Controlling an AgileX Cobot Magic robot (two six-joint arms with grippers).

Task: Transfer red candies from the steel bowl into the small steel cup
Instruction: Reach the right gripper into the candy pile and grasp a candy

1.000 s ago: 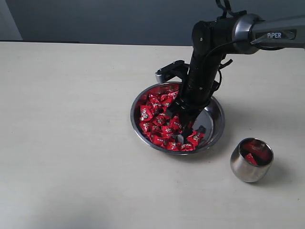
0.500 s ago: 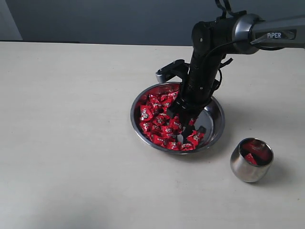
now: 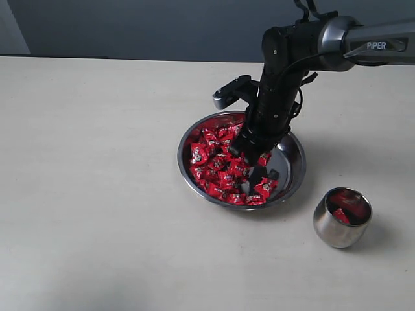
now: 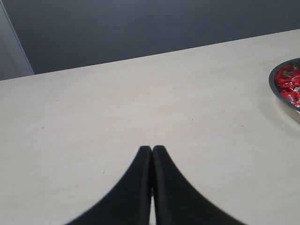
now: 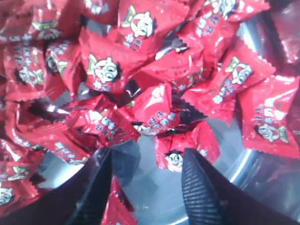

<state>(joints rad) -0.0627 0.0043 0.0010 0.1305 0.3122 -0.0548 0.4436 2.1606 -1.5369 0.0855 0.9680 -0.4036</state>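
The steel bowl sits mid-table, its left half heaped with red candies. My right gripper points down into the bowl at the edge of the heap. In the right wrist view it stands open just above the bowl floor, gripping nothing; one red candy lies just beyond the fingertips. The small steel cup stands upright to the bowl's right with a few candies inside. My left gripper is shut and empty over bare table, far from the bowl's rim.
The pale tabletop spreads wide to the left and front of the bowl. A dark wall runs along the table's far edge. The right arm reaches in from the upper right, above the bowl.
The right gripper has opened wider and shifted slightly sideways in the bowl. Bowl and cup have not moved.
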